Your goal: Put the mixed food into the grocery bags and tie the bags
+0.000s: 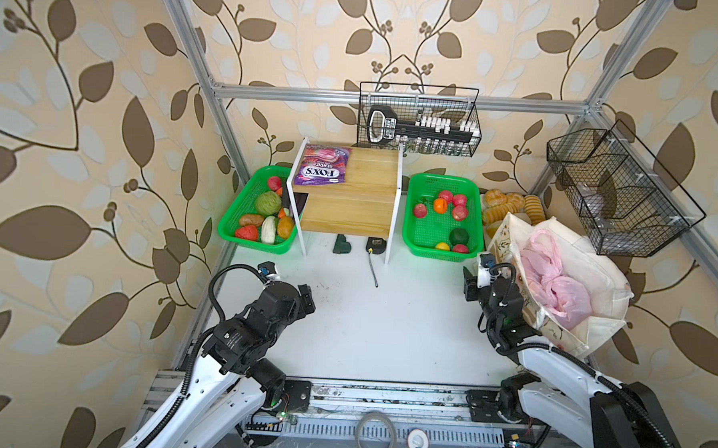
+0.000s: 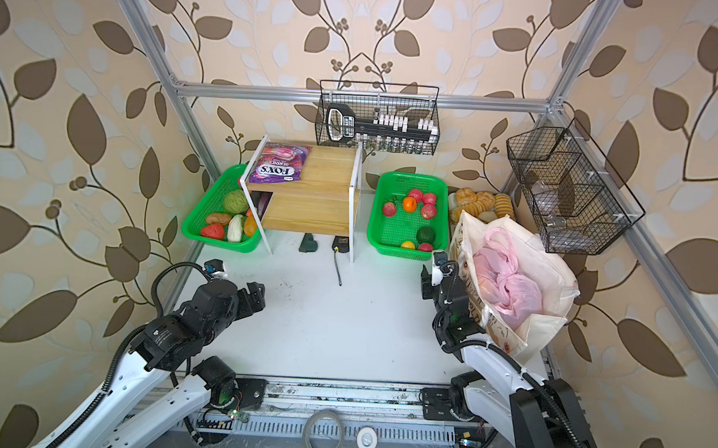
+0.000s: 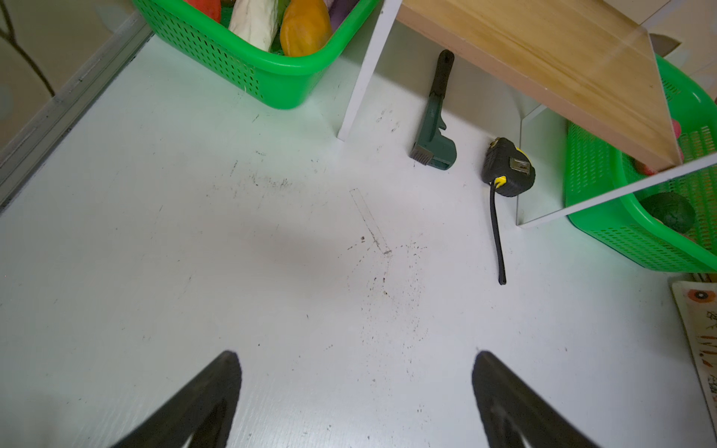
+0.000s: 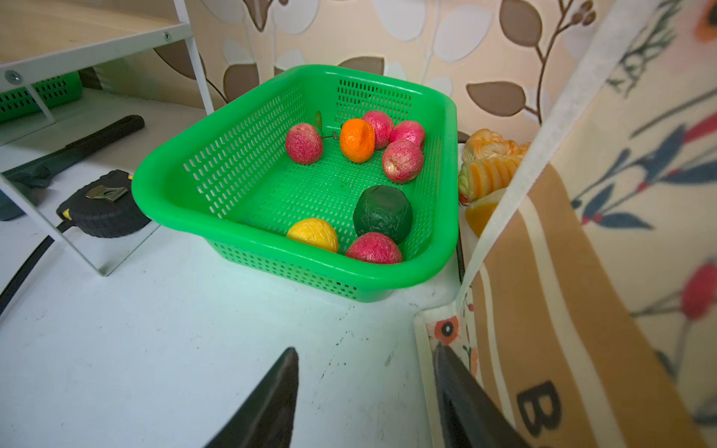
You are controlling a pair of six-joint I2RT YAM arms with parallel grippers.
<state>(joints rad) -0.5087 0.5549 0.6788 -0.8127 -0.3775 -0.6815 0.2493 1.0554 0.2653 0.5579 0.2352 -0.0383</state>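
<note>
The cream canvas tote (image 1: pixel 596 285) (image 2: pixel 554 279) stands at the right edge of the table, and its printed side fills part of the right wrist view (image 4: pixel 562 271). Inside it lies the thin pink plastic bag (image 1: pixel 554 287) (image 2: pixel 509 281), bunched up and bulging. The mixed food is hidden. My right gripper (image 1: pixel 469 279) (image 4: pixel 364 353) is open just left of the tote, one fingertip (image 4: pixel 446 360) beside the tote's bottom corner, nothing between the jaws. My left gripper (image 1: pixel 306 299) (image 3: pixel 357 357) is wide open over bare white table, holding nothing.
Two green mesh baskets (image 1: pixel 260 245) (image 1: pixel 407 223) of fruit and vegetables flank a wooden shelf (image 1: pixel 350 195) bearing a purple FOX'S packet (image 1: pixel 320 165). Beneath the shelf lie a wrench (image 3: pixel 432 143) and a tape measure (image 3: pixel 508 166). Bread rolls (image 1: pixel 512 204) sit behind the tote. Wire baskets (image 1: pixel 420 119) (image 1: pixel 616 194) hang on the frame.
</note>
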